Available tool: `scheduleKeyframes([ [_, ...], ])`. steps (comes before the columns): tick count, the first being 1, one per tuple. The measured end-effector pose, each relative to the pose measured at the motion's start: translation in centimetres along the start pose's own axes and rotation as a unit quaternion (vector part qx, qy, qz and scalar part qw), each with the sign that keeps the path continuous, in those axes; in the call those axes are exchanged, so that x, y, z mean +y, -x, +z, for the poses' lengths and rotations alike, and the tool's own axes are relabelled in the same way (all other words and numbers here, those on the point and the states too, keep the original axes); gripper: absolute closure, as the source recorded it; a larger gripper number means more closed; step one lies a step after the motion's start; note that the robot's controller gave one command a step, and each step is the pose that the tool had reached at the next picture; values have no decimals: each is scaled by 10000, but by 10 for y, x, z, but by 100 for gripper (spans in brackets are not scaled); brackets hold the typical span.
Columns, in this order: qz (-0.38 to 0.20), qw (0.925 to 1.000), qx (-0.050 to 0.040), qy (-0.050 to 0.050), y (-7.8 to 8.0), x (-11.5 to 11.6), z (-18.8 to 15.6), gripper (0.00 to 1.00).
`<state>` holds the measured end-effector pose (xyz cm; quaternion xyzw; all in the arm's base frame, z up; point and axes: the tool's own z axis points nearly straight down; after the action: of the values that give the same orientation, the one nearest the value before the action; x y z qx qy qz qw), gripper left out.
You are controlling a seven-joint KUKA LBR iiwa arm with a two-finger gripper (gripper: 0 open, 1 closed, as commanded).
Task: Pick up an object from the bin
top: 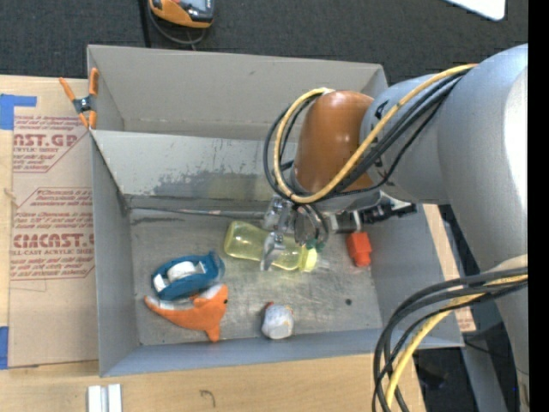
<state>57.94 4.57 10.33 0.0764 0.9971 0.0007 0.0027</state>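
Evidently early stage: gripper [287, 249] low at centre of bin [111, 247], right upon yellow translucent piece [244, 243] lying on floor. Claw opening, any hold: cannot tell. Piece not raised; secure grasp and lift remain. Red block [358, 247] at 3 o'clock, apart.

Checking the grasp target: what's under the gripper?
A pale yellow see-through plastic piece in the middle of the bin lies under the gripper. The gripper covers its right part, so contact cannot be judged.
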Motion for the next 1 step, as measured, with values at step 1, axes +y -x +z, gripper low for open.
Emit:
scheduleKeyframes([
  [1, -1147, 9934, 21, 2, -65, 102, -67, 100],
])
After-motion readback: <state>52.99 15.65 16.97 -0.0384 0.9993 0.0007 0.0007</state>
